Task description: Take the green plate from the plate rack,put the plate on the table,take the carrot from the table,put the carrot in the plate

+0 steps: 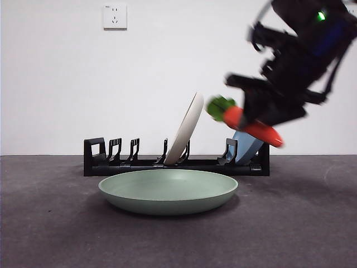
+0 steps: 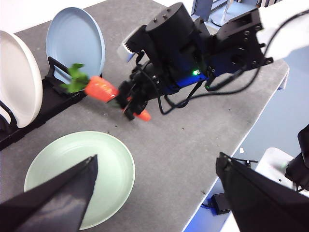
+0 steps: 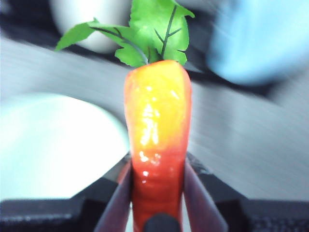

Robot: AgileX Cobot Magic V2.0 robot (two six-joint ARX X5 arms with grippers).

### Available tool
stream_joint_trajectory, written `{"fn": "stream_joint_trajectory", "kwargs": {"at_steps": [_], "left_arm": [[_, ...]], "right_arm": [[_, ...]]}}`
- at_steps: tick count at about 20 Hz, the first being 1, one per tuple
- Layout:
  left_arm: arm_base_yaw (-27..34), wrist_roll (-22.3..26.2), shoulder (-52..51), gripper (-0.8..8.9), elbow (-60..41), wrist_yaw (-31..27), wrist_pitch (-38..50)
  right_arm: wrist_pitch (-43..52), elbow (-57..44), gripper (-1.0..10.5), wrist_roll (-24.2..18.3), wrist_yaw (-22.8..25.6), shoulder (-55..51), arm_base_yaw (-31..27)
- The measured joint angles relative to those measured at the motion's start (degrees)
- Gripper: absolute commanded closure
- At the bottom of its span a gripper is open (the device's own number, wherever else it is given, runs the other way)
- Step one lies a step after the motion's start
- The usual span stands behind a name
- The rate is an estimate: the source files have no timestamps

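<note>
Right gripper point(image 1: 254, 120) clenched on carrot point(image 1: 245, 121), airborne beside plate rack point(image 1: 134, 162). Green plate point(image 1: 167, 191) down on table point(image 1: 50, 223). Advice: carry over plate centre, lower, then release. Left gripper point(image 2: 154, 193) spread wide, holding nothing.

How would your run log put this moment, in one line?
right gripper: shut on carrot, airborne | green plate: on table | left gripper: open, waiting

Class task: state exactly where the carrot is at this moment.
The carrot is in the air, clamped in the right gripper, on the front view's right, above the table, beside the green plate, before the plate rack.
</note>
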Motion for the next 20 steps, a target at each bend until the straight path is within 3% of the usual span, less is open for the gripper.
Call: {"fn": "stream_joint_trajectory", "kwargs": {"at_steps": [5, 11, 13, 16, 17, 20], "left_arm": [[0.00, 0.00, 0.00, 4.05, 0.00, 0.00, -0.48], [0.00, 0.00, 0.00, 4.05, 0.00, 0.00, -2.80], [0.00, 0.00, 0.00, 4.05, 0.00, 0.02, -2.99], [0.00, 0.00, 0.00, 4.05, 0.00, 0.00, -3.02], [0.00, 0.00, 0.00, 4.05, 0.00, 0.00, -3.02], [0.00, 0.00, 0.00, 4.05, 0.00, 0.02, -3.02]], "right_arm": [[8.02, 0.07, 9.6, 2.75, 0.04, 8.50, 10.62], [15.17, 0.07, 9.6, 4.28, 0.15, 19.17, 13.57], [15.80, 0.11, 8.7, 4.68, 0.09, 20.04, 13.51], [15.82, 0.11, 5.3, 4.68, 0.02, 20.04, 13.49], [15.69, 0.11, 4.8, 4.70, 0.02, 20.04, 13.49], [15.52, 0.11, 4.7, 4.70, 0.00, 19.78, 13.53]]}}
